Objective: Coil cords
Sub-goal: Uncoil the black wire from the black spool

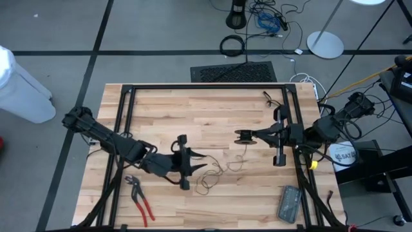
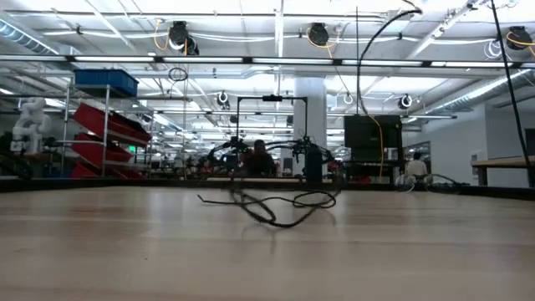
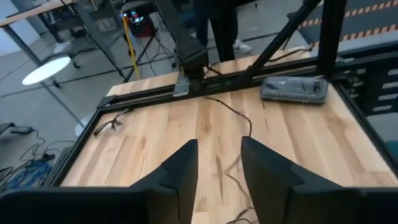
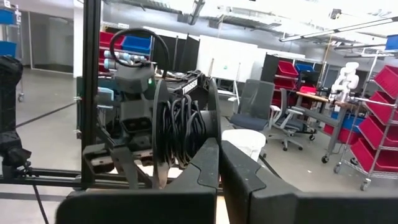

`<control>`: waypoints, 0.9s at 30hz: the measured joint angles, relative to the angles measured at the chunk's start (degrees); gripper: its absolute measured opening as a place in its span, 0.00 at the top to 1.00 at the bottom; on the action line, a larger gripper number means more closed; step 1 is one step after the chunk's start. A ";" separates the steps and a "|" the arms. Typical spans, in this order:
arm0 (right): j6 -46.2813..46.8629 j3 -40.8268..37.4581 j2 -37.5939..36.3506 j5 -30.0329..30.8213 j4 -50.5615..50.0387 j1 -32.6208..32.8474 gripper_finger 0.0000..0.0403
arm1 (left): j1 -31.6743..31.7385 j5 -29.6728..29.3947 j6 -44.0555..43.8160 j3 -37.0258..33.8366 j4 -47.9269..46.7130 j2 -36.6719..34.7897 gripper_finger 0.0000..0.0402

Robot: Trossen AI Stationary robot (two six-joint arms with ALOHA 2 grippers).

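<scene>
The cord is thin and black. Part of it is wound on a small dark spool [image 1: 242, 136] at my right gripper [image 1: 252, 136], which is shut on it just right of the table's middle. In the right wrist view the spool [image 4: 183, 127] stands just past the shut fingertips of my right gripper [image 4: 219, 146]. The cord's loose part [image 1: 215, 174] lies in slack loops on the wood, also seen as the cord [image 2: 280, 209]. My left gripper [image 1: 198, 161] hovers open left of those loops. Nothing is between the fingers of my left gripper [image 3: 219, 149]. My right gripper pinches the spool at its far flange with its two shut fingers, coming in about level from the table's right side. The fingertips themselves cover the exact spot. The spool sits on edge beyond the tips, wound cord between its two discs, raised above the table.
Red-handled pliers [image 1: 140, 200] lie near the front left. A grey flat device [image 1: 289, 203] lies at the front right, also seen as the device [image 3: 293, 89]. A small dark item [image 1: 269, 98] lies at the far right. A black frame [image 1: 206, 87] borders the tabletop.
</scene>
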 joint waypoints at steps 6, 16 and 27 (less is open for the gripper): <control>1.06 0.00 0.00 -0.01 -1.05 0.00 1.00 | -0.12 -2.46 0.40 0.00 5.99 0.02 0.66; 1.13 0.00 0.00 -0.01 -1.03 0.00 1.00 | 0.08 -1.75 1.60 0.00 10.56 0.32 0.66; 1.27 0.00 0.02 -0.02 -1.05 -0.02 1.00 | 1.20 -1.18 7.53 0.00 17.00 4.66 0.66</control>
